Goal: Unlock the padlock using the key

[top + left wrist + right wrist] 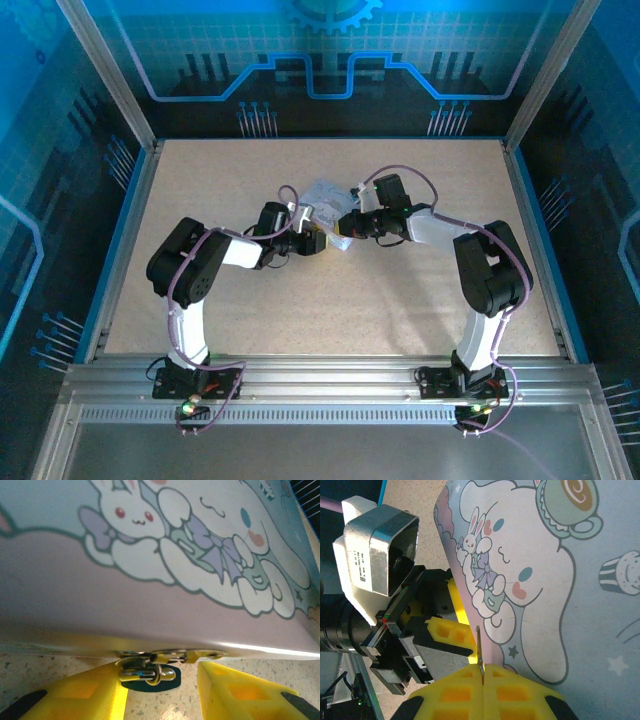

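Note:
In the left wrist view the tiny dark padlock (pixel 148 674) with its silvery shackle hangs from the clasp on the tin's front edge, just above the table. My left gripper (pixel 160 692) is open. Its yellow fingers (pixel 85 695) stand either side of the padlock, which sits close to the left finger with a gap to the right one. My right gripper (pixel 482 672) is shut on the key (pixel 479 647), a thin grey sliver that sticks up from between the pads beside the tin's lid. In the top view both grippers, left (pixel 318 240) and right (pixel 343 228), meet at the tin.
The pale lilac tin with a cartoon lid (pixel 322 193) lies mid-table, close in front of both wrist cameras (pixel 175 555) (pixel 545 580). The left arm's wrist camera and finger (pixel 447 630) sit right beside the key. Speckled beige tabletop (pixel 250 310) surrounds them, with blue side rails.

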`<state>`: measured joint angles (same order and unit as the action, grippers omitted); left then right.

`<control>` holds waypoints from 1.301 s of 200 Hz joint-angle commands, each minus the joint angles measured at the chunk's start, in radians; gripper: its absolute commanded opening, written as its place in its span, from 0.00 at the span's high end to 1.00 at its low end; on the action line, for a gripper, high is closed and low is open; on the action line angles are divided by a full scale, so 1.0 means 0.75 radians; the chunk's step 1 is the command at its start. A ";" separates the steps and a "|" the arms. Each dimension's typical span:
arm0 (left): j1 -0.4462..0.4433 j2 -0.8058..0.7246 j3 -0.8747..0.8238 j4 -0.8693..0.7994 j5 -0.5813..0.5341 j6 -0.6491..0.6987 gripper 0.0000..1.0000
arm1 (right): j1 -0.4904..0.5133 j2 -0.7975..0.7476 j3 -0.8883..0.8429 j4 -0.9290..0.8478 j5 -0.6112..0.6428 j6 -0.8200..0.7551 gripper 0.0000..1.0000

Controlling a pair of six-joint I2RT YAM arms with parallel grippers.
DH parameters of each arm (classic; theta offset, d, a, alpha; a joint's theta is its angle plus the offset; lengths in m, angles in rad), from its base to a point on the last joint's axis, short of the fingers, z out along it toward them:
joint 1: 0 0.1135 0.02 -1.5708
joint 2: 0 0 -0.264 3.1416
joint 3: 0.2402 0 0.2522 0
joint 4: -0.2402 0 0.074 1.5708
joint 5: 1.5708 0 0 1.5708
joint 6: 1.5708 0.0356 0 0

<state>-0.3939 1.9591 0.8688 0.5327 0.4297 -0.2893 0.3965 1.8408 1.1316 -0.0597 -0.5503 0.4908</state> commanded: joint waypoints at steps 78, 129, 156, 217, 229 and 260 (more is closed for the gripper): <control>-0.025 0.019 0.031 -0.028 -0.061 -0.010 0.67 | 0.012 0.014 -0.028 -0.068 0.052 0.012 0.99; -0.030 -0.059 0.002 -0.039 -0.066 -0.040 0.75 | 0.015 -0.083 -0.055 -0.050 0.089 -0.034 1.00; -0.043 -0.125 -0.019 -0.068 -0.069 -0.081 0.75 | 0.015 -0.171 -0.116 -0.059 0.121 -0.102 1.00; -0.073 -0.218 0.016 -0.247 -0.036 -0.213 0.75 | 0.039 -0.398 -0.425 0.123 0.134 -0.240 0.99; -0.076 -0.231 0.016 -0.252 -0.024 -0.250 0.76 | 0.054 -0.430 -0.473 0.142 0.157 -0.276 1.00; -0.086 -0.261 0.010 -0.272 -0.006 -0.319 0.79 | 0.101 -0.468 -0.558 0.195 0.218 -0.346 1.00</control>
<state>-0.4446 1.8179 0.8650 0.3420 0.3843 -0.4690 0.4416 1.5192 0.7490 0.0227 -0.4286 0.3046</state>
